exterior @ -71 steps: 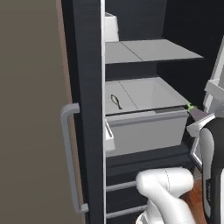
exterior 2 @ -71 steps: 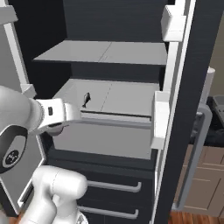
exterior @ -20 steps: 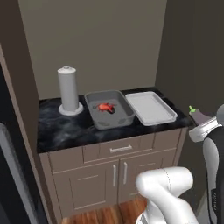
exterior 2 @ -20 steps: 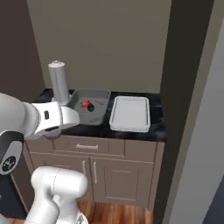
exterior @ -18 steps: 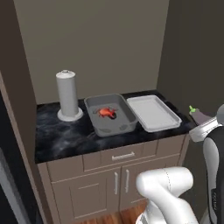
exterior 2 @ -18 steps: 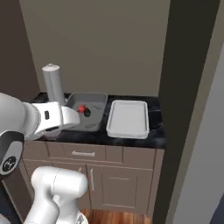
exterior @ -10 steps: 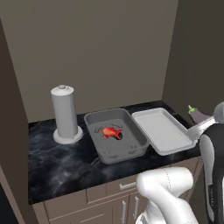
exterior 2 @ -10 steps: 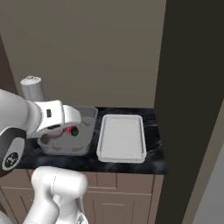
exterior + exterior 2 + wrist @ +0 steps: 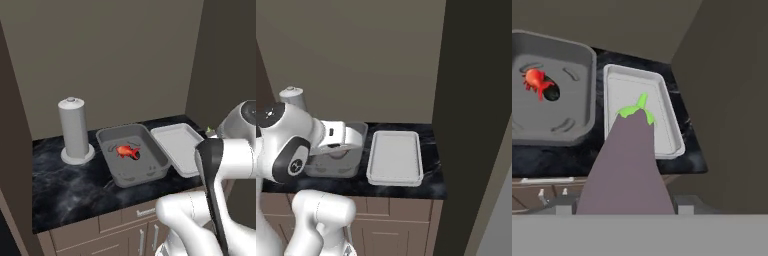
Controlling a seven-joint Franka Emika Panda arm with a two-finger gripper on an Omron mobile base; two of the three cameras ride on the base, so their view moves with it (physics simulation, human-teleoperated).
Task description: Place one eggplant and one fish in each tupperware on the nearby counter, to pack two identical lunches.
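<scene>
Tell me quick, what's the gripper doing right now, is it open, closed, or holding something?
Gripper: closed on the eggplant, held in front of the counter with its green stem end pointing toward the lighter tupperware.

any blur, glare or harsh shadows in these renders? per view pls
Left base view: sharp, flat light, no harsh shadow beside the fish. Right base view: even light, no glare on the lighter tupperware. Hand view: the eggplant looms large and soft-edged; the counter beyond stays clear.

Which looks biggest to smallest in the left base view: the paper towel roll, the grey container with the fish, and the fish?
1. Grey container
2. Paper towel roll
3. Fish, by far the smallest
</scene>
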